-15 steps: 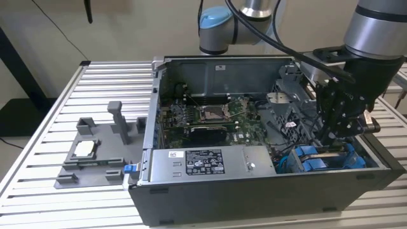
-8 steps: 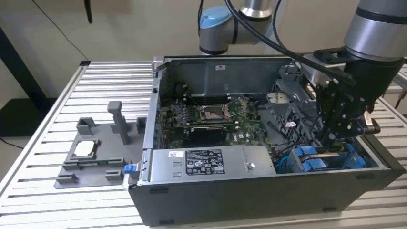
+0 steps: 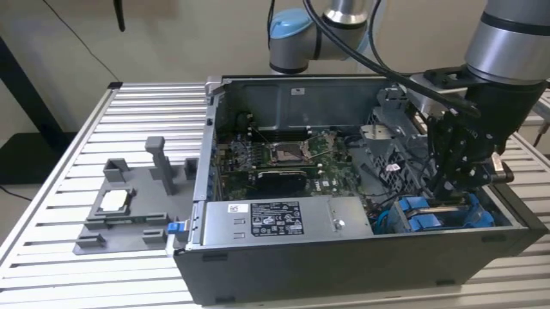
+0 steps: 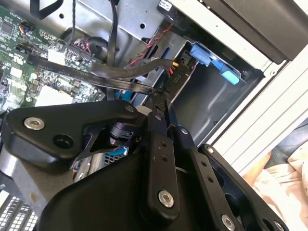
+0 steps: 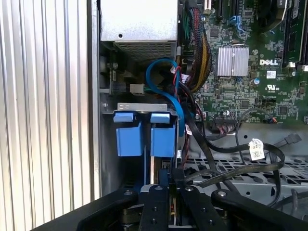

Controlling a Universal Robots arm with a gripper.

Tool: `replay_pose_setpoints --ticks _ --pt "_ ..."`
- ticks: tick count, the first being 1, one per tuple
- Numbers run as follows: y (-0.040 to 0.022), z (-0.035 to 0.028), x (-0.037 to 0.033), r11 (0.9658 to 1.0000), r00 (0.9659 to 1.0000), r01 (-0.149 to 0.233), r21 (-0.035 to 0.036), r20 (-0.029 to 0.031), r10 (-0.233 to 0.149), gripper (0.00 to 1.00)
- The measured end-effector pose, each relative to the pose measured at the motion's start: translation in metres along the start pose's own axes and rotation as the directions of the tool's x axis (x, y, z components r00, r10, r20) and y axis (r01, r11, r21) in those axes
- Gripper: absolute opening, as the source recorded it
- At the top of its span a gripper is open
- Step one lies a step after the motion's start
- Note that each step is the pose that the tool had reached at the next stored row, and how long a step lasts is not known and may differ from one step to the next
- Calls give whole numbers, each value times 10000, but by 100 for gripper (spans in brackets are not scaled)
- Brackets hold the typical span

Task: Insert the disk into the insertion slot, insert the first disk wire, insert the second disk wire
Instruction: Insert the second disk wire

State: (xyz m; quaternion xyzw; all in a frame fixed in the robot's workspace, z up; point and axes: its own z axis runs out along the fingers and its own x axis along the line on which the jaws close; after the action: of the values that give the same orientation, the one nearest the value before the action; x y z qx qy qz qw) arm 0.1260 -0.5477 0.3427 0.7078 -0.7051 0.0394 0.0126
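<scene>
The dark tower computer case (image 3: 361, 257) lies open on its side on the ribbed aluminium tabletop (image 3: 51, 212), toward the exterior view's right edge. The black two-fingered hand (image 3: 451, 193) on the silver and black arm (image 3: 507, 58) reaches down into the case's near corner at the exterior view's right, just above the rectangular grey sheet-metal insertion slot (image 3: 442, 215) with its bright blue plastic parts.

In the first wrist view the hand (image 5: 172, 185) points at the slot (image 5: 144, 107), where two bright blue tabs (image 5: 144, 134) stand side by side under a grey metal lip. The silver-grey disk itself I cannot make out apart from the blue frame pieces seated in the cage. The fingers (image 5: 166, 183) stand close together with a thin flat cable end between them, though whether they truly pinch it I cannot tell. In the second wrist view the hand (image 4: 161, 103) meets a flat black ribbon wire (image 4: 115, 77) at its tips, beside a black connector (image 4: 175, 77).

A grey power supply box with a white sticker (image 3: 275, 222) sits along the case's near wall, and the green motherboard (image 3: 284, 161) fills the case's middle. On the tabletop toward the exterior view's left edge stands a grey plastic fixture with upright posts (image 3: 129, 206), well apart from the hand.
</scene>
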Motion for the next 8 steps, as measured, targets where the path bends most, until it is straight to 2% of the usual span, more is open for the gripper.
replay_pose_setpoints --ticks 8 --pt "-4 35 8 10000 10000 -26 -12 -8 26 16"
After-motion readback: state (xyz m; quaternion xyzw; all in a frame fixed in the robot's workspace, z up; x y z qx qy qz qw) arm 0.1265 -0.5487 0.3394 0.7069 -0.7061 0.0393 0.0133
